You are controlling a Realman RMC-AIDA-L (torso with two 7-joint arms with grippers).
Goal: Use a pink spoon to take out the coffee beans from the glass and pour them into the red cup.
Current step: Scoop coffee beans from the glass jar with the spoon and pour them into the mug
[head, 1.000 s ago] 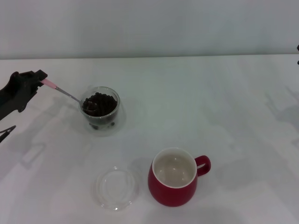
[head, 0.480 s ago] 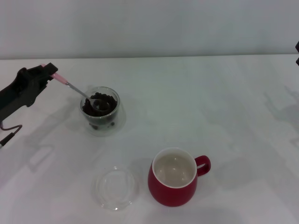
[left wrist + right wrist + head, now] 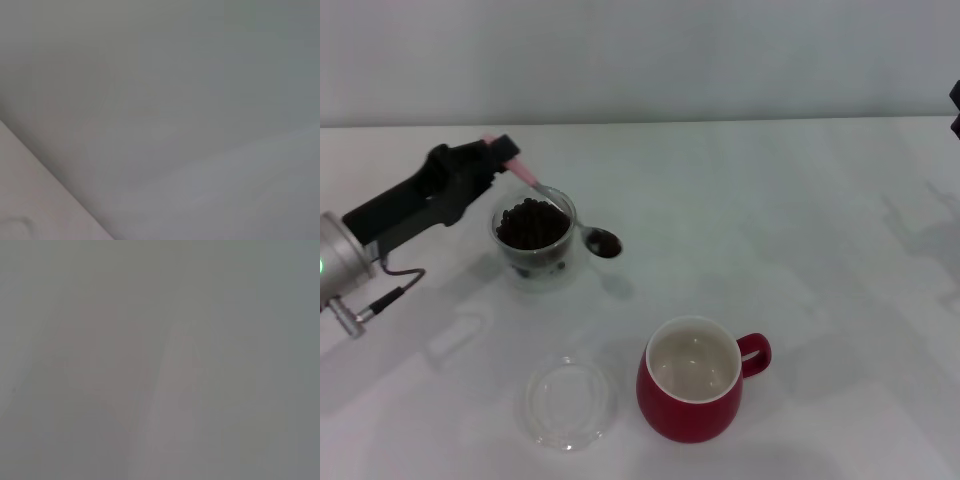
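Observation:
In the head view my left gripper (image 3: 500, 152) is shut on the pink handle of the pink spoon (image 3: 560, 205). The spoon slants down to the right, over the glass's rim. Its metal bowl holds a few coffee beans (image 3: 604, 244) in the air just right of the glass (image 3: 534, 238). The glass is still mostly full of dark coffee beans (image 3: 530, 223). The red cup (image 3: 693, 392) stands at the front, right of centre, its cream inside empty. A sliver of my right arm (image 3: 955, 108) shows at the right edge. The right wrist view shows only plain grey; the left also shows a slanting edge and a paler surface at lower left.
A flat clear round dish (image 3: 570, 403) lies on the white table (image 3: 800, 220) just left of the red cup. A cable (image 3: 380, 290) hangs from my left arm near the left edge.
My left gripper has moved right and up. The spoon has left the glass with a few beans in its bowl and now hangs just right of the glass.

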